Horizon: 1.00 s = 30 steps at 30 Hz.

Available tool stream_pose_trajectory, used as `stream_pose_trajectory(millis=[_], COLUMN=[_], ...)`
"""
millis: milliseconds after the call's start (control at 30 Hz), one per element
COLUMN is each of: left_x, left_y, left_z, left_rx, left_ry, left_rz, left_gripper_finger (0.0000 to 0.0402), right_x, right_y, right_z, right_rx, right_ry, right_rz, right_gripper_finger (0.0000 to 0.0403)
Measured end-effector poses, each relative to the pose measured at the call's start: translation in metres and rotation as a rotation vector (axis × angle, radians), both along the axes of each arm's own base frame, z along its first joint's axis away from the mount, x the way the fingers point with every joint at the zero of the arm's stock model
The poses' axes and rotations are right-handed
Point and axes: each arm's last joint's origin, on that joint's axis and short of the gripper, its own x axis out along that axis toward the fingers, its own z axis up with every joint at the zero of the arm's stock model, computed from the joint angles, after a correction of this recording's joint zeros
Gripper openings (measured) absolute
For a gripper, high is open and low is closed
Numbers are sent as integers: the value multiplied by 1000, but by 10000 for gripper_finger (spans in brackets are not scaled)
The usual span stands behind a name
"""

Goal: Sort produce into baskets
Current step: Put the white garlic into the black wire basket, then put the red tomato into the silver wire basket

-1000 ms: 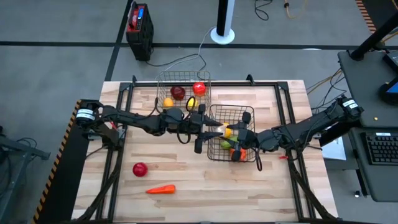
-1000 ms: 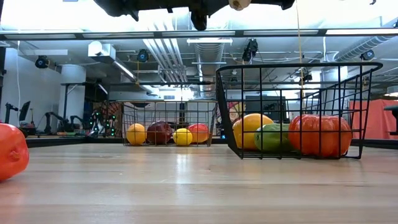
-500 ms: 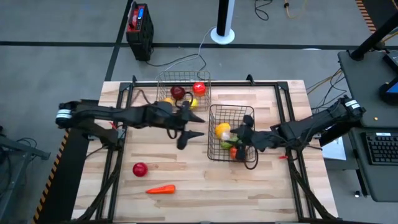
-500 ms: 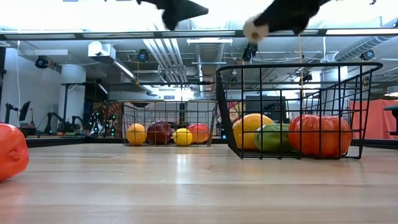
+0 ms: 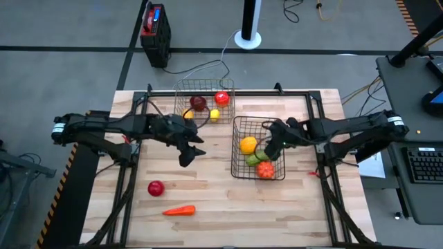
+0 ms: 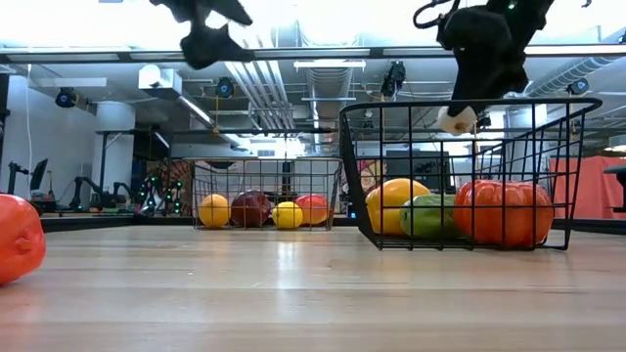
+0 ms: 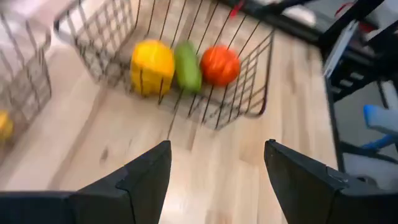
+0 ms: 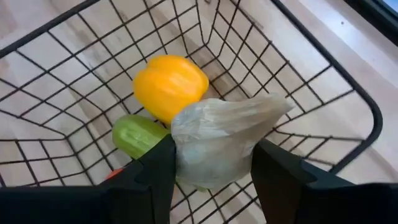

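My right gripper (image 5: 271, 149) is shut on a white garlic (image 8: 217, 140) inside the near wire basket (image 5: 239, 124). The garlic hangs just below the basket's rim in the low view (image 6: 457, 119). On the basket's floor lie a yellow pepper (image 8: 169, 84), a green cucumber (image 8: 138, 135) and an orange-red round piece (image 5: 265, 170). My left gripper (image 5: 188, 153) is open and empty, high over bare wood left of that basket. The far basket (image 5: 181, 88) holds dark red, red and yellow pieces. A red round piece (image 5: 156, 187) and an orange carrot (image 5: 178, 210) lie on the table's near left. My right gripper pinches the garlic's round body (image 8: 186, 152) between its two fingers (image 8: 152, 177), one on each side. The fingers slant down from the table's right. The garlic is lifted clear of the produce below, its pointed end (image 8: 280, 102) sticking out sideways.
A red-and-black box (image 5: 155, 28) and a white post base (image 5: 248, 38) stand on the floor beyond the far edge. Black frame rails (image 5: 128, 187) run along the table's left and right sides. Bare wood (image 5: 228, 207) lies in front of the baskets.
My left gripper has drawn back from the near basket toward the table's left. My right gripper has kept the garlic, tipped its fingers downward and lowered it from well above the basket to just below the rim.
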Motion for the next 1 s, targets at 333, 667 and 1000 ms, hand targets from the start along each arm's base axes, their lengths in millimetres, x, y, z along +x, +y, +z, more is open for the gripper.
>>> stream_pose_trajectory(millis=[333, 667, 1000], left_x=[-9, -37, -50], left_y=[-9, -45, -88], left_z=[-32, -60, -56], left_rx=[-131, -184, -299], left_ry=[355, 823, 942], left_rz=[142, 323, 309], left_gripper_finger=[240, 240, 240], right_x=[1, 1, 1], right_y=[-10, -10, -9], right_z=[2, 3, 3], right_rx=[5, -1, -1], right_ry=[15, 17, 18], right_rz=[48, 57, 60], right_gripper_finger=[208, 244, 285])
